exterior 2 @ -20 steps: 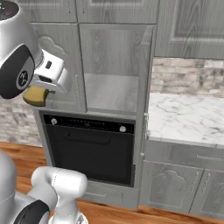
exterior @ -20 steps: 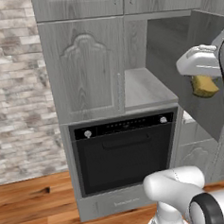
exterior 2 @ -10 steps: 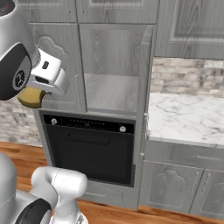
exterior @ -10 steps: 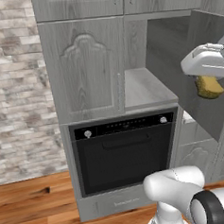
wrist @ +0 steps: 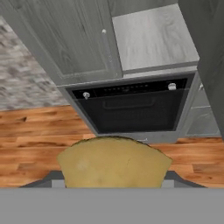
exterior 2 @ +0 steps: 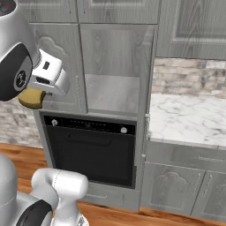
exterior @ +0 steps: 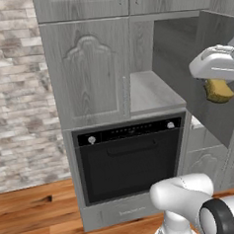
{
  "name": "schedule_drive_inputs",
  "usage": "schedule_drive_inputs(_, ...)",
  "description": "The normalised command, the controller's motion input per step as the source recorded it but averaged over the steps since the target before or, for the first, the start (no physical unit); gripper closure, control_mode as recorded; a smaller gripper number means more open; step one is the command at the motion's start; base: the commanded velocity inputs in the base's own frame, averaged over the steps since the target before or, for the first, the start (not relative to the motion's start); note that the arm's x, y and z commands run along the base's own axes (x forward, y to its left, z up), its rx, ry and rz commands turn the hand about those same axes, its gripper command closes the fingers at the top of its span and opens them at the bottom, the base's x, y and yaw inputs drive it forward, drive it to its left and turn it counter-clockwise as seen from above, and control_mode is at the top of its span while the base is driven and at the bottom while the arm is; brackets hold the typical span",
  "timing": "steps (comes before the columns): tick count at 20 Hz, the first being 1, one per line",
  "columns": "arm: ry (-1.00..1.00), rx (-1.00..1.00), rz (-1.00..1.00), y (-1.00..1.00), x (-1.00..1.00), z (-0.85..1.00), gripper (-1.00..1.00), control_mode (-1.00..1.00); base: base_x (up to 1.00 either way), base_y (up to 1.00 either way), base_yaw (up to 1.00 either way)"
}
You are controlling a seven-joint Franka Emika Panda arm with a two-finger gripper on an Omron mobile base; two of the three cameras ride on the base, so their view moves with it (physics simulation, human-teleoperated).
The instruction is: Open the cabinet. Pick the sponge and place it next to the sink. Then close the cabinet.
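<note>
Since a second ago the hand has drifted slightly outward from the cabinet (exterior: pixel 91 73) and turned a little flatter, sponge (exterior: pixel 219 90) going with it; oven and doors unchanged in both base views. Gripper (exterior: pixel 216 82) is closed on the sponge: in the left base view the mustard-yellow block hangs just under the white hand, touching it, in front of the swung-out right door (exterior: pixel 194 59). In the right base view the sponge (exterior 2: pixel 32 97) sits tucked beneath the gripper (exterior 2: pixel 37 90), level with the lower edge of the closed left door (exterior 2: pixel 59 66) and just above the oven's control strip. Hand view: sponge (wrist: pixel 114 162) is right at the fingertips, with a grey tip edge showing at either side of it; finger pads themselves hidden behind it. Above it in that view lie the black oven (wrist: pixel 133 109) and wood floor (wrist: pixel 39 140). Cabinet's right half stands open, bare shelf (exterior 2: pixel 112 92) exposed. Marble counter (exterior 2: pixel 187 119) lies to the right, well apart from the sponge.
</note>
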Motion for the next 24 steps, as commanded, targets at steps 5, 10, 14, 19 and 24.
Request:
schedule_drive_inputs(5, 0.00, 0.00, 0.00, 0.00, 0.00, 0.00, 1.00, 1.00, -0.05, 0.00, -0.01)
schedule_drive_inputs(10, 0.00, 0.00, 0.00, 0.00, 0.00, 0.00, 1.00, 1.00, -0.23, -0.03, -0.13)
schedule_drive_inputs(14, 0.00, 0.00, 0.00, 0.00, 0.00, 0.00, 1.00, 1.00, -0.62, 0.00, -0.07)
schedule_drive_inputs(19, 0.00, 0.00, 0.00, 0.00, 0.00, 0.00, 1.00, 1.00, -1.00, 0.01, -0.06)
schedule_drive_inputs(24, 0.00, 0.00, 0.00, 0.00, 0.00, 0.00, 1.00, 1.00, -0.93, 0.23, -0.29)
